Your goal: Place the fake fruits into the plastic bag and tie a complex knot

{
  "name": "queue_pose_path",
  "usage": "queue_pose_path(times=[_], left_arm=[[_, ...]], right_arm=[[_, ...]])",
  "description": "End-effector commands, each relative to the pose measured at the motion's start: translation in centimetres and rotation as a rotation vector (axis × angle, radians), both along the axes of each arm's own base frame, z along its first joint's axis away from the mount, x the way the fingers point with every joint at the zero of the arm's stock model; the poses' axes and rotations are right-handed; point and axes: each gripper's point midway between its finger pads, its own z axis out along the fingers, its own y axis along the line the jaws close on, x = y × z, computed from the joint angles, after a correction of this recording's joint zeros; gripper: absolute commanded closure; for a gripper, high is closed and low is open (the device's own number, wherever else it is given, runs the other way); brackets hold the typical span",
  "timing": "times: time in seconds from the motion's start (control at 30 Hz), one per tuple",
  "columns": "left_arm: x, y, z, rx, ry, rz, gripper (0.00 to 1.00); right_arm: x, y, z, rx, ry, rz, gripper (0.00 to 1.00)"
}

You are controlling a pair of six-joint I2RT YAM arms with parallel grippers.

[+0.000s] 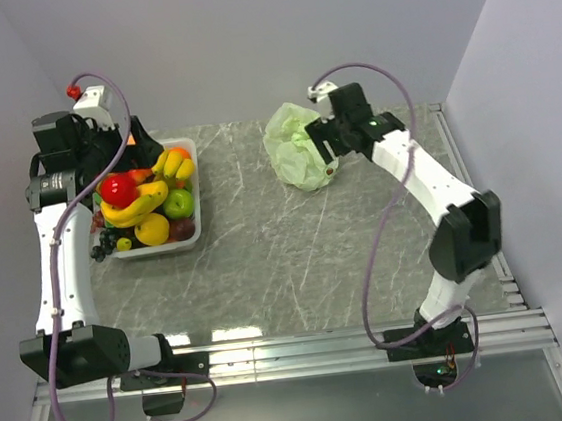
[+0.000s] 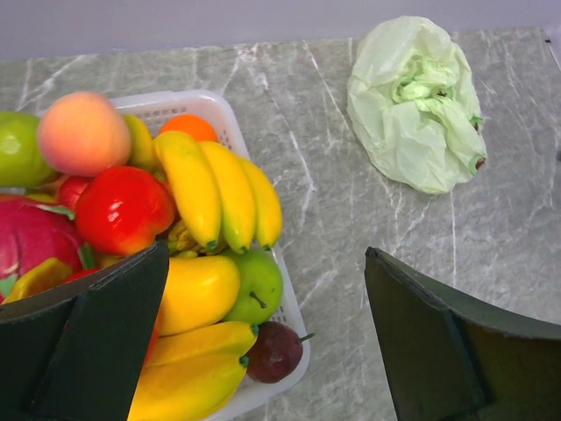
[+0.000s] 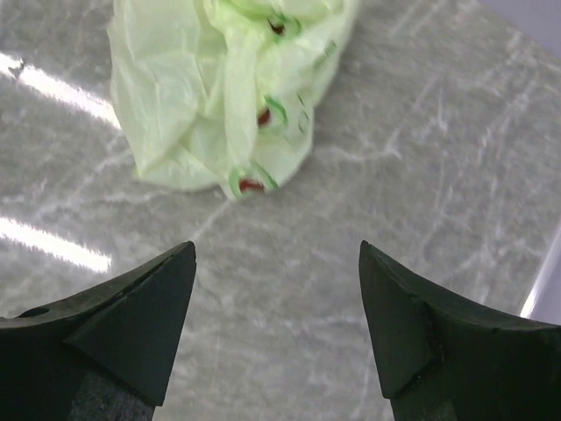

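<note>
The fake fruits [image 1: 150, 206] sit heaped in the white tray [image 1: 190, 148] at the table's [image 1: 296, 259] nine o'clock; the left gripper [image 2: 266, 263] hangs over them, jaws spread wide, empty; the plastic bag [image 1: 298, 148] lies crumpled toward one o'clock; the right gripper [image 3: 276, 254] gapes just beside it, holding nothing.
</note>
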Motion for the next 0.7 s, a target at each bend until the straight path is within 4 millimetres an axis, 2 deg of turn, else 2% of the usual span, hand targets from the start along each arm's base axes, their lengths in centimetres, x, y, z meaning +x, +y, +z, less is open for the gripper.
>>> queue_pose_path(times=[0.0, 0.03, 0.07, 0.1, 0.13, 0.17, 0.2, 0.23, 0.3, 0.33, 0.4, 0.43, 0.57, 0.67], left_arm=[[0.5, -1.4, 2.8, 0.005, -0.104, -0.075, 0.01], [0.3, -1.7, 3.0, 0.000, -0.113, -0.090, 0.01], [0.4, -1.9, 2.8, -0.004, -0.119, -0.100, 0.01], [0.3, -2.2, 2.8, -0.006, -0.126, -0.121, 0.01], [0.1, -2.7, 2.8, -0.009, -0.131, -0.148, 0.01], [0.1, -2.8, 2.7, -0.010, -0.137, -0.156, 0.01], [0.0, -3.0, 2.8, -0.014, -0.143, -0.166, 0.01], [-0.1, -3.3, 2.8, -0.020, -0.147, -0.183, 0.01], [0.0, -3.5, 2.9, -0.023, -0.166, -0.189, 0.01], [-0.3, -3.6, 3.1, -0.028, -0.177, -0.190, 0.01], [-0.4, -3.7, 2.5, -0.037, -0.172, -0.193, 0.01], [-0.5, -3.7, 2.8, -0.038, -0.186, -0.190, 0.01], [-0.8, -3.9, 2.0, -0.050, -0.194, -0.189, 0.01], [-0.7, -4.1, 1.7, -0.047, -0.199, -0.200, 0.01]], right_arm=[[3.5, 2.6, 2.3, 0.013, -0.112, 0.006, 0.19], [4.1, 2.9, 1.9, 0.011, -0.110, 0.005, 0.22], [5.1, 3.7, 0.0, -0.001, -0.082, 0.013, 0.23], [6.0, 4.3, 0.5, 0.013, -0.096, 0.015, 0.24], [6.8, 4.8, -1.5, -0.001, -0.065, 0.017, 0.24], [7.4, 5.1, -2.1, -0.001, -0.055, 0.016, 0.25], [8.2, 5.5, -1.7, 0.007, -0.073, 0.017, 0.25], [9.0, 5.6, -3.5, -0.011, -0.053, 0.005, 0.25], [10.4, 6.0, -4.1, -0.016, -0.070, 0.000, 0.25], [11.0, 6.0, -5.8, -0.034, -0.051, -0.008, 0.25], [12.0, 6.1, -6.6, -0.051, -0.063, -0.023, 0.25], [12.4, 6.0, -8.1, -0.065, -0.049, -0.031, 0.25], [13.3, 5.6, -10.8, -0.103, -0.040, -0.045, 0.32], [12.7, 5.4, -12.0, -0.120, -0.002, -0.037, 0.50]])
